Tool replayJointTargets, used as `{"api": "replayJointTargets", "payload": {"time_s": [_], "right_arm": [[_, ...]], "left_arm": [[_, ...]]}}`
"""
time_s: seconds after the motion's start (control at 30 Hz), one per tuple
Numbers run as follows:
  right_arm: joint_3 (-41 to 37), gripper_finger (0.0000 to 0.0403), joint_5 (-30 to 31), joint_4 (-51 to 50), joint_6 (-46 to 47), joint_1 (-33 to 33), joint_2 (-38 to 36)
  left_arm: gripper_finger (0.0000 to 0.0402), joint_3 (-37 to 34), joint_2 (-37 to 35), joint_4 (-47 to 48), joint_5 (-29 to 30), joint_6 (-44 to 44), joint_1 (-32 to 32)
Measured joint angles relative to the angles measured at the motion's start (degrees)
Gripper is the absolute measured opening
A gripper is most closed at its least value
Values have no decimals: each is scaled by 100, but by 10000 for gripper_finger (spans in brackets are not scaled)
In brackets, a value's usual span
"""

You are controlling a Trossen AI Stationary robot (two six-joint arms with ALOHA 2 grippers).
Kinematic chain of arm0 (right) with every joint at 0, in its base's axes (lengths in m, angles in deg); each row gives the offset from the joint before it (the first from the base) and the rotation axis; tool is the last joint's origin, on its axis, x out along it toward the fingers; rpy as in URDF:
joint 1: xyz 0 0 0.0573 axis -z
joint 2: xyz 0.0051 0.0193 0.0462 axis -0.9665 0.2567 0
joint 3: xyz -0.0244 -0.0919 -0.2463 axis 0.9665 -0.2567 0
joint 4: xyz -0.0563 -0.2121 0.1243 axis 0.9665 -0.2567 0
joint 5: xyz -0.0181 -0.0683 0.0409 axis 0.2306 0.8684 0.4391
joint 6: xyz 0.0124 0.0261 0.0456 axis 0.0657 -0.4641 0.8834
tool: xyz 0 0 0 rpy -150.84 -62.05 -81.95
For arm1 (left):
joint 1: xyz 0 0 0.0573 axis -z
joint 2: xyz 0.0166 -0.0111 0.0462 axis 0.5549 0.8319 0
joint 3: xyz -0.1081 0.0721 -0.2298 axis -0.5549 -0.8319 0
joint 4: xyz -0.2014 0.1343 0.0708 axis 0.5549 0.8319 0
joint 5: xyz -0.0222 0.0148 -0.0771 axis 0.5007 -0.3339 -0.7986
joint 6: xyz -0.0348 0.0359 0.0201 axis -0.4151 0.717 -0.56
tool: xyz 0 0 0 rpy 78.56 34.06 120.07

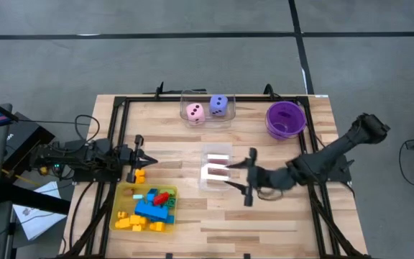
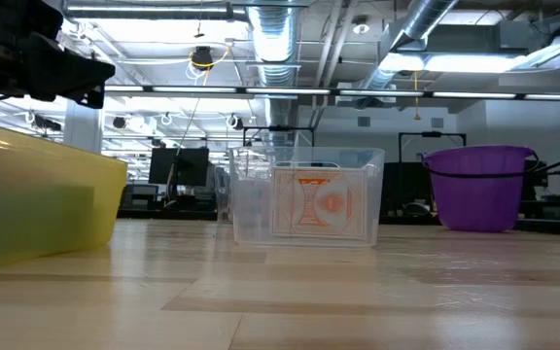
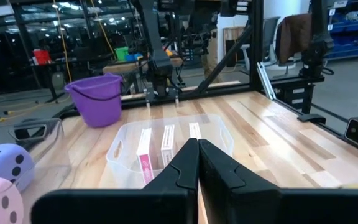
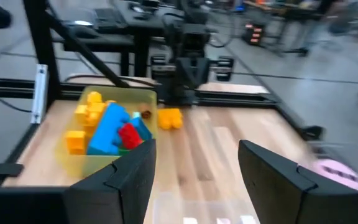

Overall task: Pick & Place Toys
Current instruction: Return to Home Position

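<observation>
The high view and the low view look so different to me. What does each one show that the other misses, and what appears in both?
Only the high view shows the pink dotted die, the purple dotted die, the plastic bricks and both grippers: left gripper shut, right gripper open over the clear plastic box of playing cards.

Only the low view shows the room's ceiling pipes and the orange card face.

Both show that box, the yellow translucent tray and the purple round bowl.

No words, names or numbers can be read anywhere. The pink die (image 1: 195, 112) and the purple die (image 1: 219, 106) show only dark dots. The cards (image 2: 321, 203) show an orange picture, no letters.
</observation>
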Motion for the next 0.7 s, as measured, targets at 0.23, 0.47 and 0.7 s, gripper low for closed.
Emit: {"api": "replayJointTargets", "payload": {"time_s": [0.23, 0.47, 0.7], "right_arm": [[-708, 221, -2406, 1395, -271, 1319, 0], [-1151, 221, -4693, 2748, -356, 2548, 0], [-1156, 221, -6159, 2698, -459, 3605, -43]], "left_arm": [[4, -4, 228, -33, -3, -2, 1], [6, -9, 461, -138, -25, -3, 2], [3, -9, 652, -143, -22, -4, 2]]}}
